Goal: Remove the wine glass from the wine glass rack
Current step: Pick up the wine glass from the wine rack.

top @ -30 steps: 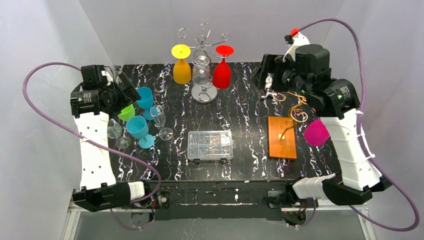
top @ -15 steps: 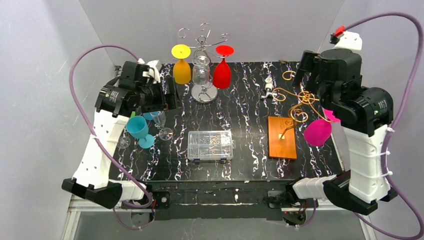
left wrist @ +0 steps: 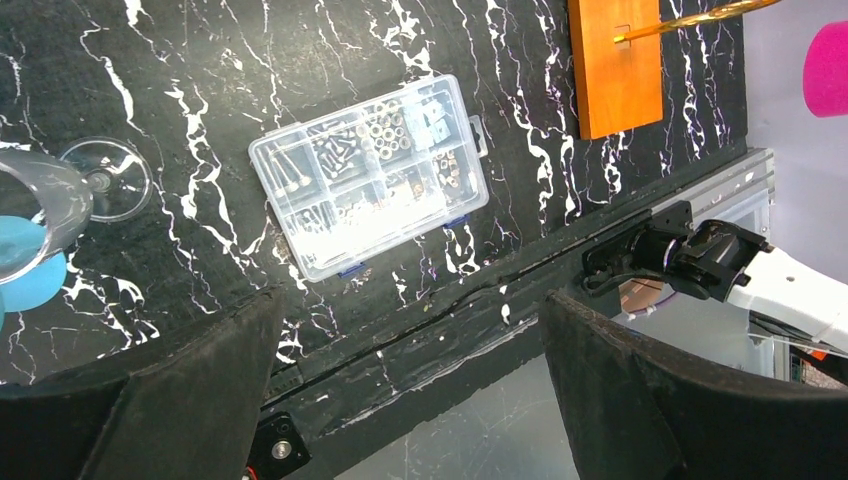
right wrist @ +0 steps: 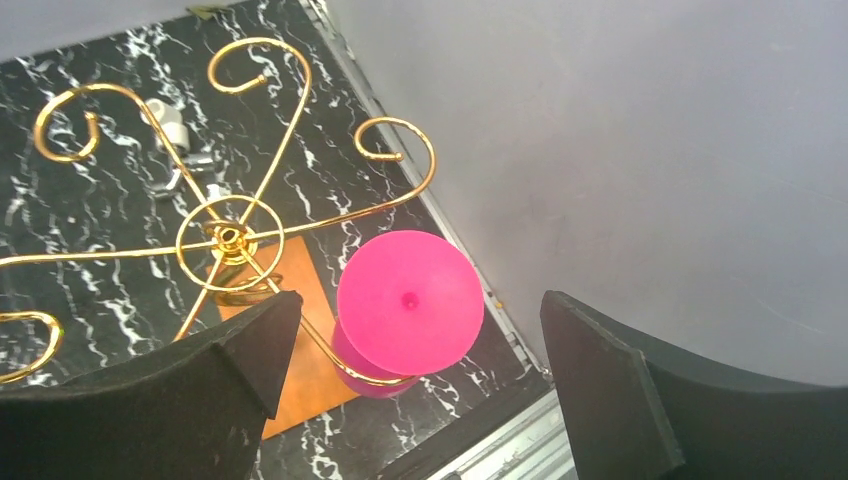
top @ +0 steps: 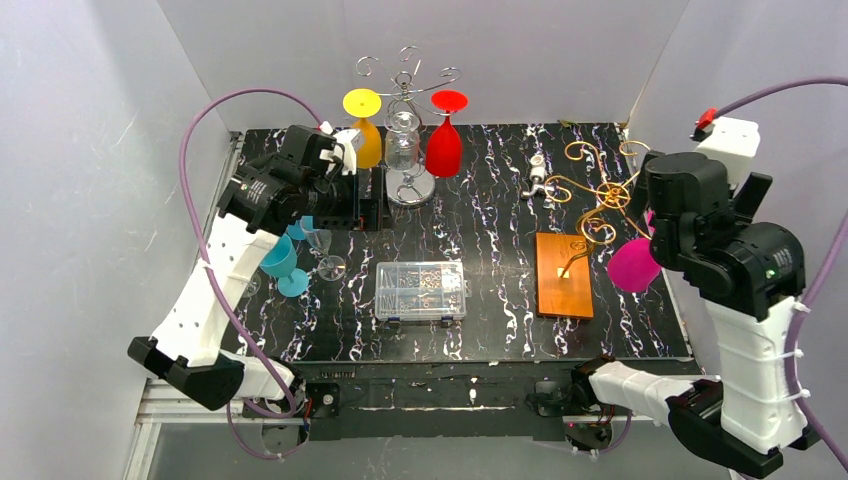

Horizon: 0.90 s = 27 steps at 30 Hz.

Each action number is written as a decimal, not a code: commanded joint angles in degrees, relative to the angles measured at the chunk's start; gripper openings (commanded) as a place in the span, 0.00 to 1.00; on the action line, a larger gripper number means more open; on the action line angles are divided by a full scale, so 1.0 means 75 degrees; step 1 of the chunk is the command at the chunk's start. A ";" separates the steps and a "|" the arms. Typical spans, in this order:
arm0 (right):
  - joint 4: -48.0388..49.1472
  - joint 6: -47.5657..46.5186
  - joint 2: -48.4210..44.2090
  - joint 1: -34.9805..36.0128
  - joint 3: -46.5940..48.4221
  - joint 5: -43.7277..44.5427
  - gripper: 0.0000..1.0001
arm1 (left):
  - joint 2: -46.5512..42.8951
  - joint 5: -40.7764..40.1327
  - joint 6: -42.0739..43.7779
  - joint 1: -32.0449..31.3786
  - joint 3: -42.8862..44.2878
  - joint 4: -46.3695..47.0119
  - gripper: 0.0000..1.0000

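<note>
A pink wine glass (right wrist: 410, 300) hangs upside down from an arm of the gold wire rack (right wrist: 230, 235) at the table's right edge; it also shows in the top view (top: 633, 265). My right gripper (right wrist: 420, 300) is open and hovers above the glass, whose foot shows between the fingers without touching them. In the top view the right gripper (top: 652, 222) is just above the glass. A silver rack (top: 405, 80) at the back holds a yellow (top: 363, 135), a clear (top: 403, 140) and a red glass (top: 444, 140). My left gripper (top: 365, 205) is open and empty, left of the silver rack's base.
The gold rack stands on a wooden base (top: 563, 273). A clear organiser box (top: 420, 288) lies mid-table and shows in the left wrist view (left wrist: 370, 170). Teal glasses (top: 280, 260) and a clear glass (top: 322, 245) stand at the left. A wall is close on the right.
The left arm has swung right, from the teal glasses toward the silver rack. The right arm has moved right and toward the front, now over the pink glass.
</note>
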 commanded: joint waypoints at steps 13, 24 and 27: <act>0.0090 0.0276 0.0184 -0.0244 -0.1502 0.0053 1.00 | 0.0041 0.0211 0.0117 -0.0180 -0.0037 0.0122 0.98; 0.0105 0.0283 -0.0027 -0.0610 -0.1570 0.0185 1.00 | 0.0092 0.0311 0.0106 -0.0193 -0.0185 0.0204 0.98; 0.0081 0.0226 -0.0058 -0.0621 -0.1631 0.0269 1.00 | 0.0108 0.0328 0.0098 -0.0204 -0.0202 0.0211 0.98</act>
